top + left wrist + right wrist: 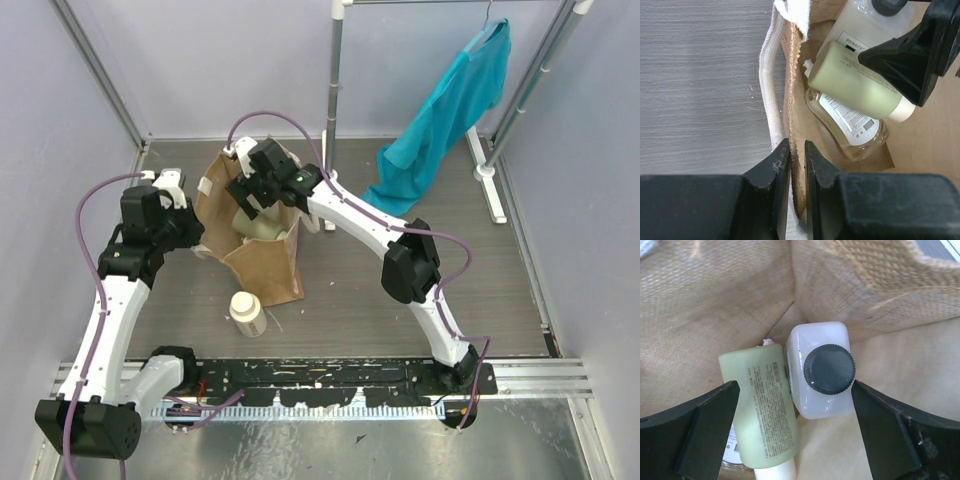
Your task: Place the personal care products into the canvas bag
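The canvas bag (268, 262) stands upright left of centre, its mouth open. My left gripper (197, 230) (797, 148) is shut on the bag's rim (794, 100), beside the whitish strap handle (767, 100). Inside lie the olive-green bottle (855, 82) (765, 410), the amber clear bottle (856, 129) under it, and the white rectangular bottle (860, 25) with its dark cap (829, 369). My right gripper (258, 198) (795, 427) hangs open over the bag's mouth, holding nothing, its fingers (705, 430) either side of the bottles. The cream round bottle (247, 313) stands on the table in front of the bag.
A teal garment (450, 110) hangs from a metal rack (335, 70) at the back right, its foot (490, 180) on the table. A metal rail (350, 375) with both arm bases runs along the near edge. Pale lavender walls close in both sides.
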